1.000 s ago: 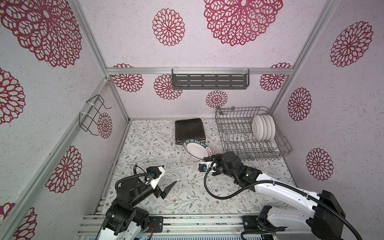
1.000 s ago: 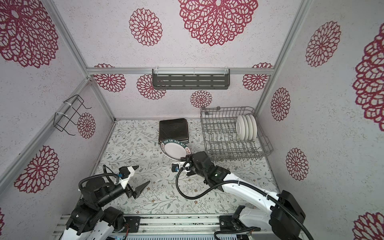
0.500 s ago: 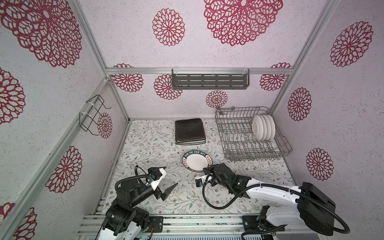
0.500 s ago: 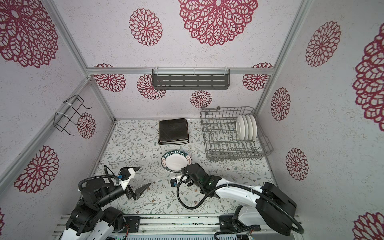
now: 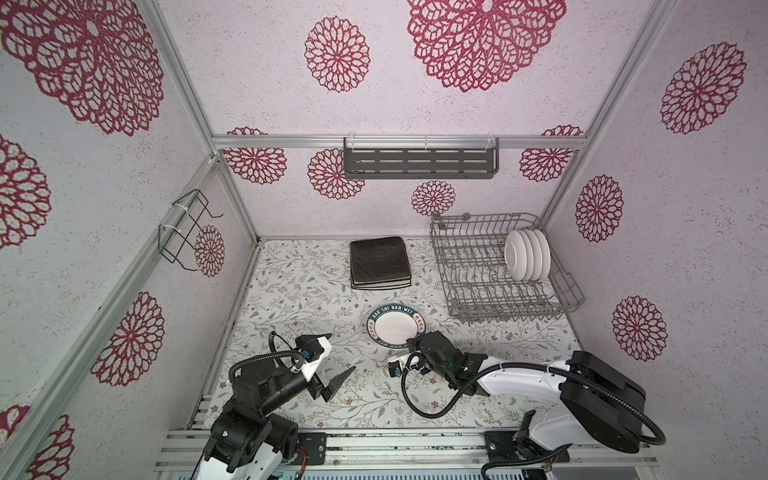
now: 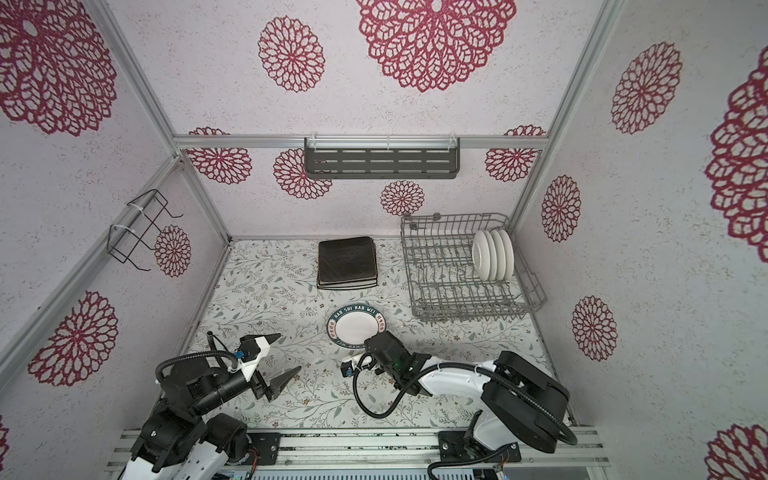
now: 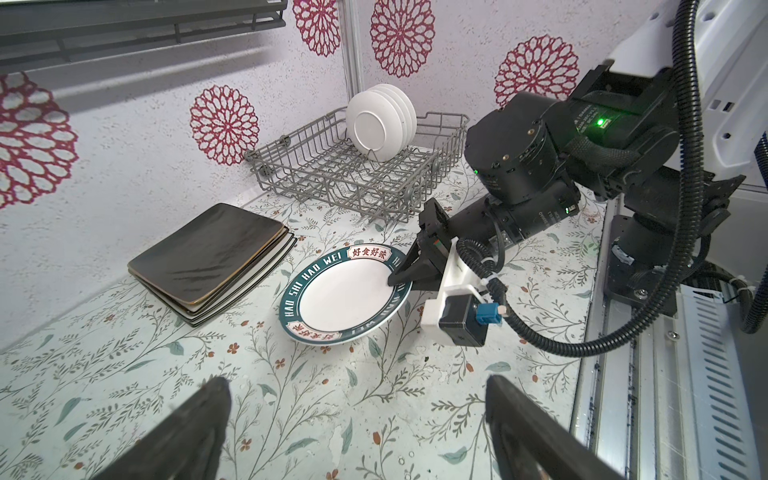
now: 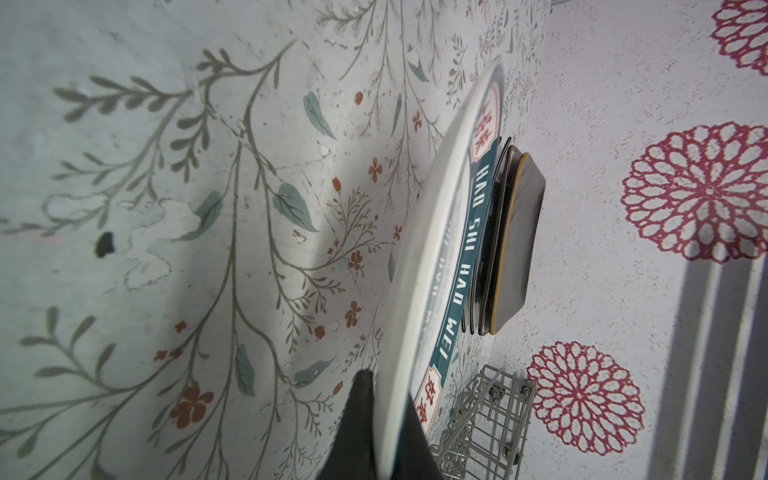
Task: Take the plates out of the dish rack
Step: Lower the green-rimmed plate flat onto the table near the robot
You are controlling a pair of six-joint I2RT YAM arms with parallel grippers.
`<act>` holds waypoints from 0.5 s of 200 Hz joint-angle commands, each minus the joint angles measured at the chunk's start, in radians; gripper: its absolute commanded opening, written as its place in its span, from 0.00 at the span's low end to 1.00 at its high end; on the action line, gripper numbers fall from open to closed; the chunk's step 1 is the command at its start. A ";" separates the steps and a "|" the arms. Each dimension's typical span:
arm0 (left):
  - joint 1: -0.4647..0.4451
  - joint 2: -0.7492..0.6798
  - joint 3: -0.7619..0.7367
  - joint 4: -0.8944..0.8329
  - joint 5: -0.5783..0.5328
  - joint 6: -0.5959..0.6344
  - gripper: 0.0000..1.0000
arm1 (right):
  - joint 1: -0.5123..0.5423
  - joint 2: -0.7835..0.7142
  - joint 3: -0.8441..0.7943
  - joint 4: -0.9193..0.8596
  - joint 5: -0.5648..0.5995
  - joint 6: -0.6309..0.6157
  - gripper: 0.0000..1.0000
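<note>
- The right pincer (image 7: 401, 277) is clamped on the rim of a round white plate with a teal lettered border (image 7: 345, 297), just outside the grey wire dish rack (image 5: 469, 249).
- The left pincer (image 6: 289, 351) gapes wide and is empty.
- Four plain white round plates (image 5: 527, 259) stand in the rack.

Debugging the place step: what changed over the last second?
The right hand, shut on the rim of the printed round plate, lowered it almost straight down. The plate is now low and slightly tilted. No release yet. Unchanged: left hand open and idle, four white plates in the rack, stack of square plates.
</note>
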 commanded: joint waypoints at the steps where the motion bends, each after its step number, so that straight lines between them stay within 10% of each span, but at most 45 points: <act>1: -0.005 -0.011 -0.014 0.016 0.012 0.024 0.97 | 0.008 0.019 0.029 0.051 0.042 -0.012 0.01; 100: -0.005 -0.023 -0.016 0.020 0.014 0.018 0.97 | 0.014 0.073 0.044 0.010 0.023 -0.027 0.04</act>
